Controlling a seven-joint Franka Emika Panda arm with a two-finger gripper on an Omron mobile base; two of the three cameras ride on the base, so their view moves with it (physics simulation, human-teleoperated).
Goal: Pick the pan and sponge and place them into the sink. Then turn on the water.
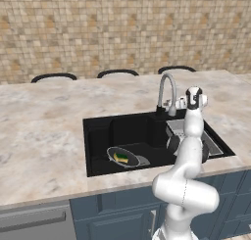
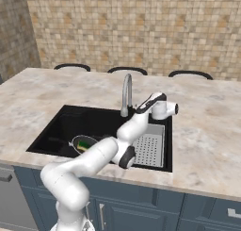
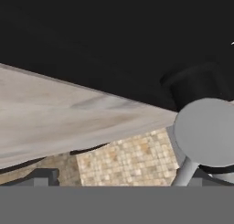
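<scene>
The black pan [image 1: 128, 159] lies on the floor of the black sink [image 1: 127, 129], near its front wall. The green and yellow sponge [image 1: 120, 157] rests inside the pan. From the right base view the pan [image 2: 81, 141] and sponge [image 2: 85, 144] sit left of my arm in the sink [image 2: 75, 117]. My gripper [image 1: 175, 105] hangs just right of the silver gooseneck faucet [image 1: 166, 87], close to its base. It is open and holds nothing. In the hand view the fingertips [image 3: 43, 176] stand wide apart, with the faucet's black base [image 3: 196, 83] close ahead. No water runs from the spout.
A grey perforated drainer tray [image 2: 149, 147] fills the sink's right part, under my arm. Marble counter [image 1: 44, 131] surrounds the basin. Dark chair backs [image 1: 54, 77] line the far edge before the tiled wall.
</scene>
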